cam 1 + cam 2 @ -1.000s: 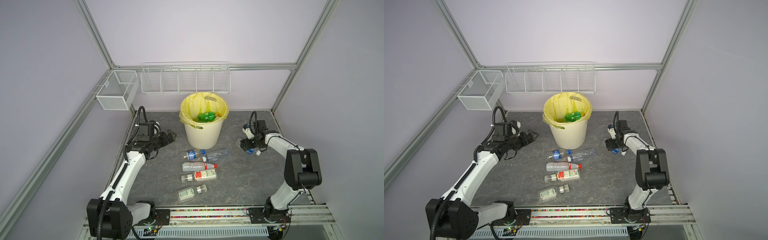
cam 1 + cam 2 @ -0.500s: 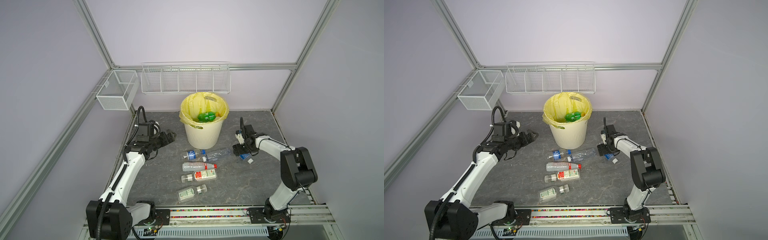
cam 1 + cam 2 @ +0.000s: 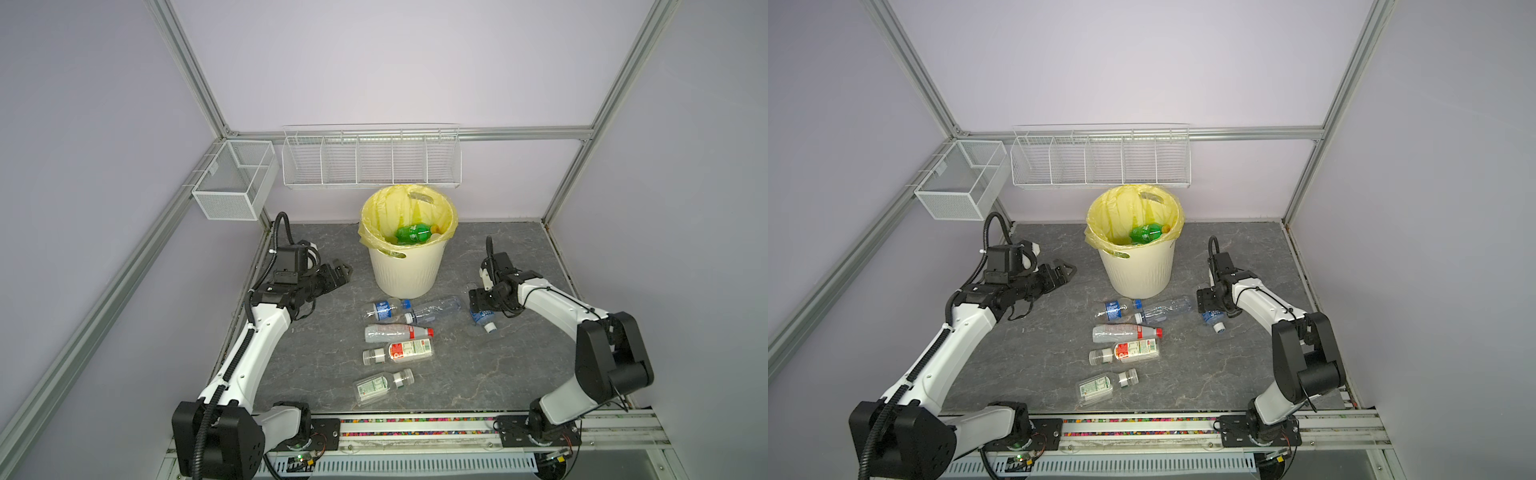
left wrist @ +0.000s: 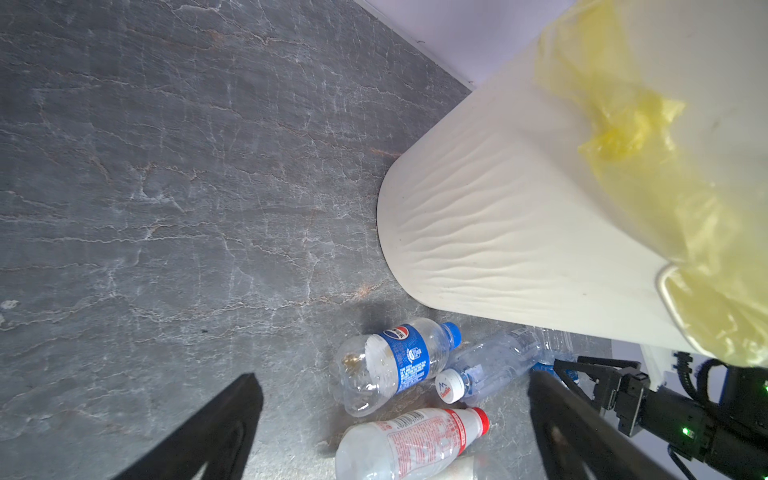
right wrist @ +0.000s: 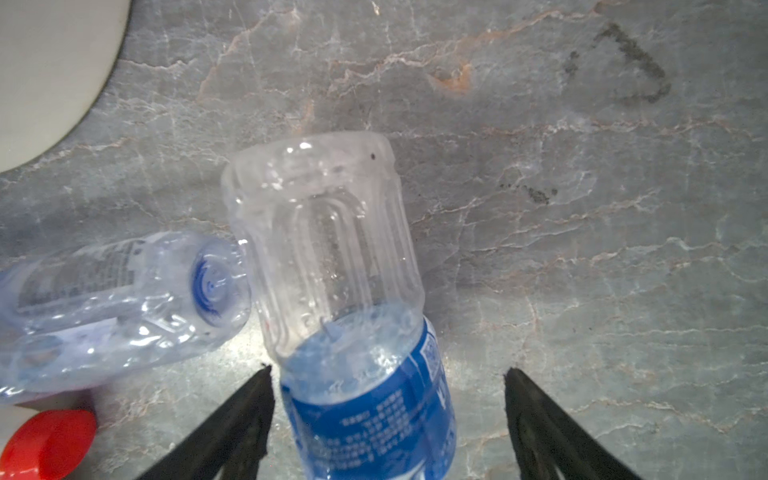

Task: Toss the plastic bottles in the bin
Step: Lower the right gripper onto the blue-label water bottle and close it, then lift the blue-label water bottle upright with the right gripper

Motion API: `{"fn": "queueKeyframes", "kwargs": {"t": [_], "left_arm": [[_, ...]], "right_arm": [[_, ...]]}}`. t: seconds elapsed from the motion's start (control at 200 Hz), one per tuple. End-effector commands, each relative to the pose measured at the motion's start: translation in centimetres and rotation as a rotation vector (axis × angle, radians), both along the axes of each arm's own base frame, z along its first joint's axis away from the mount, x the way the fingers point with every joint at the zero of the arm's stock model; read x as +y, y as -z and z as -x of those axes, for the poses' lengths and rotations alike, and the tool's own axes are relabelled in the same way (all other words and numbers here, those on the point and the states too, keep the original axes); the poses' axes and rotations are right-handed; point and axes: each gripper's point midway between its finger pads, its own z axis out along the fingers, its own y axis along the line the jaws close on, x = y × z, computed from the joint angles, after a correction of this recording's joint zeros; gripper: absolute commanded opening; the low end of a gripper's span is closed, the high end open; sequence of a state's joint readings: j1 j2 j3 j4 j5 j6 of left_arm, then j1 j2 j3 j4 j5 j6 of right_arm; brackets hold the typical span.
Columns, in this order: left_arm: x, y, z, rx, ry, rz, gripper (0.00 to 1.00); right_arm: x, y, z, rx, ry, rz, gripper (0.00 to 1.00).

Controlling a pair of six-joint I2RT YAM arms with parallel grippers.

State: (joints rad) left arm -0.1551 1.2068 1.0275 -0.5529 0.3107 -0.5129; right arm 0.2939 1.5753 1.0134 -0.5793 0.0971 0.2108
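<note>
Two robot arms work a grey stone-patterned table (image 3: 498,365) where the cream bin (image 3: 407,270) (image 3: 1138,270), lined with a yellow bag, stands toward the back wall with a green bottle (image 3: 411,233) (image 3: 1145,232) already lying inside. The right gripper (image 3: 478,309) (image 5: 387,369) points down over a clear bottle with a blue label and white cap (image 3: 482,319) (image 5: 345,257), which lies on the table to the right of the bin. The claw's jaws are spread wide to either side of that bottle. One jaw is close to the bottle's side and the other stands clear of it, so nothing is gripped. The left gripper (image 3: 341,271) (image 4: 392,376) hovers to the left of the bin, also fully spread and holding nothing. Five more plastic bottles lie on their sides in front of the bin. A blue-capped bottle with a blue label (image 3: 384,309) (image 4: 395,365) and a crumpled clear bottle with a white cap (image 3: 436,309) (image 4: 490,365) are nearest the bin. A red-capped bottle (image 3: 395,332) lies just in front of those two. After it come a bottle with a red and white label (image 3: 403,351) and a flat bottle with a green label (image 3: 380,384), nearest the front rail. White wire baskets (image 3: 370,160) hang on the frame behind.
</note>
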Motion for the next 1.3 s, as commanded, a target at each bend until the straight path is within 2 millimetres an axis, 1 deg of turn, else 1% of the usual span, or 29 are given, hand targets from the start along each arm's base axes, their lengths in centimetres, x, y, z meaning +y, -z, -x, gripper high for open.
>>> {"fn": "queueKeyframes", "kwargs": {"t": [0.0, 0.055, 0.085, 0.165, 0.255, 0.39, 0.47, 0.545, 0.625, 0.735, 0.81, 0.86, 1.005, 1.09, 1.17, 1.295], "left_arm": [[0.5, -0.7, 0.0, -0.023, -0.004, -0.022, 1.0], [0.5, -0.7, 0.0, -0.023, -0.005, -0.024, 1.0], [0.5, -0.7, 0.0, -0.023, -0.006, -0.026, 1.0], [0.7, -0.7, 0.0, -0.023, -0.01, -0.034, 1.0], [0.8, -0.8, 0.1, -0.027, -0.013, -0.038, 1.0], [1.0, -0.8, 0.1, -0.036, -0.016, -0.049, 1.0], [1.1, -0.8, 0.1, -0.039, -0.018, -0.055, 1.0], [1.2, -0.8, 0.1, -0.044, -0.02, -0.067, 1.0], [1.7, -0.8, 0.0, -0.043, -0.042, -0.086, 1.0], [1.8, -1.0, 0.0, -0.05, -0.044, -0.086, 1.0], [1.8, -0.8, 0.0, -0.045, -0.043, -0.085, 1.0], [1.8, -0.8, 0.0, -0.044, -0.044, -0.085, 1.0], [1.7, -0.8, 0.0, -0.045, -0.044, -0.08, 1.0], [1.7, -0.7, 0.0, -0.043, -0.042, -0.078, 1.0], [1.6, -0.6, 0.0, -0.038, -0.043, -0.076, 1.0], [1.4, -0.3, 0.0, -0.033, -0.041, -0.06, 1.0]], "right_arm": [[0.4, -0.3, 0.9, -0.007, 0.026, -0.028, 0.88], [1.2, -0.4, 1.1, -0.019, -0.003, -0.044, 0.88], [1.2, -0.5, 1.1, -0.024, -0.004, -0.038, 0.88], [0.2, -0.3, 1.0, -0.024, 0.034, 0.015, 0.88], [0.3, 0.1, 0.8, -0.013, 0.022, 0.026, 0.88], [1.0, 0.9, 0.5, 0.009, -0.001, 0.033, 0.88], [1.9, 1.4, 0.5, 0.013, -0.028, 0.02, 0.88], [2.2, 1.8, 0.5, 0.017, -0.036, 0.023, 0.88], [2.4, 2.0, 0.4, 0.019, -0.037, 0.023, 0.91], [2.5, 2.0, 0.1, 0.015, -0.029, 0.029, 0.96], [2.2, 2.1, 0.1, 0.008, -0.018, 0.036, 1.0], [2.2, 2.2, 0.0, 0.006, -0.013, 0.038, 0.95], [2.2, 3.0, 0.1, 0.025, -0.013, 0.043, 0.88], [2.2, 3.3, 0.3, 0.035, -0.013, 0.04, 0.8], [2.4, 3.0, 0.5, 0.03, -0.018, 0.03, 0.7], [1.8, 2.2, 1.0, 0.0, 0.003, 0.03, 0.69]]}}
